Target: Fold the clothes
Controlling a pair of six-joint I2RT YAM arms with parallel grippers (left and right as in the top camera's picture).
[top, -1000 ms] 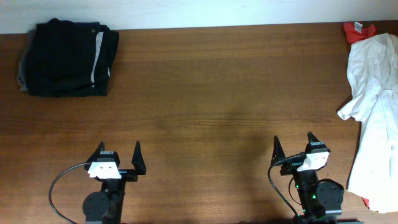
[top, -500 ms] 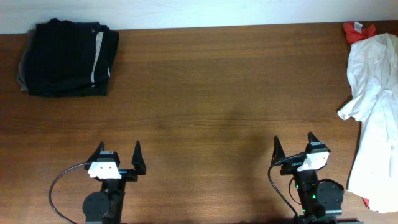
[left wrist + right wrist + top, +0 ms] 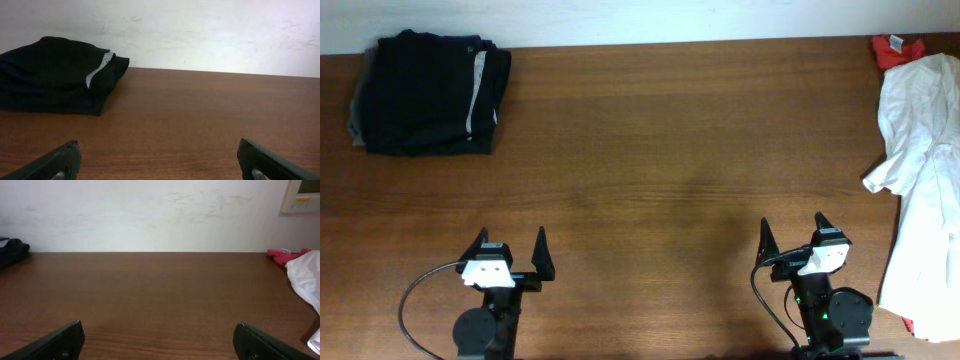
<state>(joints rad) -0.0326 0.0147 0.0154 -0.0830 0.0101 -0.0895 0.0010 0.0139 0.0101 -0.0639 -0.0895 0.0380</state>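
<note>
One black stack (image 3: 425, 93) lies left, white heap (image 3: 925, 180) right.

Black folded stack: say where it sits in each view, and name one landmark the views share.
Overhead: black folded stack at the picture's top left, in the table's far corner.
Left wrist: left side, beside the white wall.
Right wrist: only a dark sliver at the left edge.
Shared landmark: the line where table meets wall.
</note>
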